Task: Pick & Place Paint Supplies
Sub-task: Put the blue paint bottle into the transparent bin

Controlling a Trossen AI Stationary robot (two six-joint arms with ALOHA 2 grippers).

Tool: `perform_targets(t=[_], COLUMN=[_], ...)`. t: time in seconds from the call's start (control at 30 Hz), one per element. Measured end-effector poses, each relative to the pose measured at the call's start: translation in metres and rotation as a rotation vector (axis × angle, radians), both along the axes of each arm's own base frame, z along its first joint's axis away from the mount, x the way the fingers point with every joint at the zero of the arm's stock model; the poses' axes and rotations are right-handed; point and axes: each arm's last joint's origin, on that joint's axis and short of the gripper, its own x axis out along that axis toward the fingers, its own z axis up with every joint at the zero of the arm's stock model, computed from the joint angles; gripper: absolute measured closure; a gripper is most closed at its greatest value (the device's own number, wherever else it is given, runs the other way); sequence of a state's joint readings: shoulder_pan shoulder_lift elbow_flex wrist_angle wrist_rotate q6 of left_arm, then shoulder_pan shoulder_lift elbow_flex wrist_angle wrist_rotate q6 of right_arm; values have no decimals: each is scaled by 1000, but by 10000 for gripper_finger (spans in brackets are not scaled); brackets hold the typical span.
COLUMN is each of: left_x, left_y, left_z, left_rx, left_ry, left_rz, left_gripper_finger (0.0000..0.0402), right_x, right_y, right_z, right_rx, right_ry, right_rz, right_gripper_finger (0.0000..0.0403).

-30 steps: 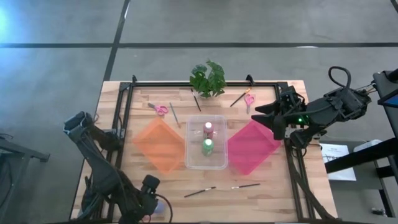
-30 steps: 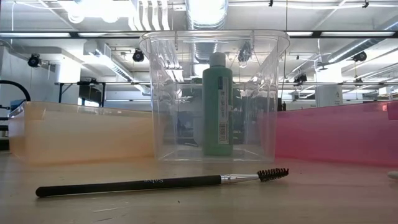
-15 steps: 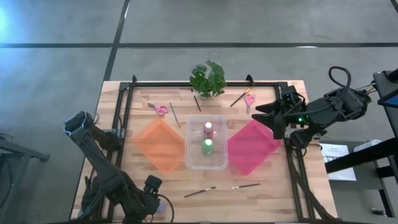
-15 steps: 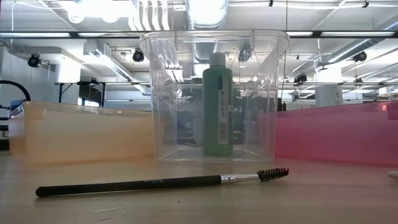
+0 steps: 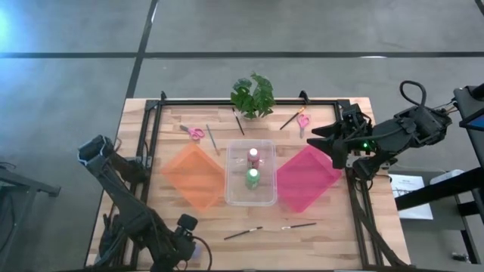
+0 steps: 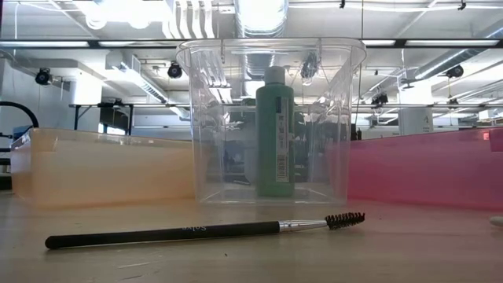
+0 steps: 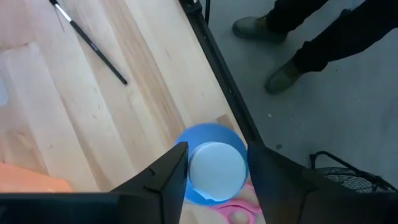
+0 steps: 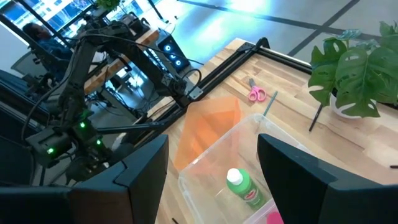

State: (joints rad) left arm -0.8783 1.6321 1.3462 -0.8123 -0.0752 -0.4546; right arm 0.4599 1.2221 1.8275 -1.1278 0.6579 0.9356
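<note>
A blue paint bottle with a white cap [image 7: 214, 165] stands between the fingers of my left gripper [image 7: 216, 163] at the table's near edge, left of centre [image 5: 195, 247]. A pink shape [image 7: 231, 211] shows under it; I cannot tell what it is. The clear bin [image 5: 234, 193] at the table's middle holds a pink bottle [image 5: 254, 157] and a green bottle [image 5: 252, 177] [image 6: 275, 134], both upright. Pink-handled scissors [image 5: 195, 133] [image 5: 302, 121] and thin brushes [image 5: 243, 233] [image 5: 299, 225] [image 5: 211, 138] lie flat on the wood. My right gripper [image 5: 321, 142] hovers open over the table's right side. My left gripper is closing on the blue bottle's white cap, one finger on each side, coming from above and pointing down. The bottle is upright.
An orange tray [image 5: 194, 175] sits left of the bin and a pink tray [image 5: 308, 177] right of it. A leafy plant [image 5: 253, 94] stands at the far edge. A black frame rail [image 7: 224, 93] runs along the table's edge. A person's feet [image 7: 273, 68] are on the floor beyond it.
</note>
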Motion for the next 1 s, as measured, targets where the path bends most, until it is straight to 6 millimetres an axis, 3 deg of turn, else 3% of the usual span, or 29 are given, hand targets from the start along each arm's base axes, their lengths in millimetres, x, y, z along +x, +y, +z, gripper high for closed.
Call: perform_targets(t=[0.33,0.53,0.63,0.8,1.0], left_x=[0,0,-1,2,22], left_y=[0,0,2,10,37], left_z=[-5,-4,0,22,55], left_rx=[-15,-23,-28,-36,20], left_ry=[0,1,6,-20,-51], left_rz=[24,43,46,57,124], left_gripper_finger=[235,279,279,279,279], right_x=[0,0,0,0,0], right_y=[0,0,0,0,0], right_z=[0,0,0,0,0], right_rx=[3,3,3,4,0], right_ry=[-1,-1,-1,-2,-1], right_rz=[-1,-1,-1,-1,0], right_gripper_finger=[162,162,162,162,162])
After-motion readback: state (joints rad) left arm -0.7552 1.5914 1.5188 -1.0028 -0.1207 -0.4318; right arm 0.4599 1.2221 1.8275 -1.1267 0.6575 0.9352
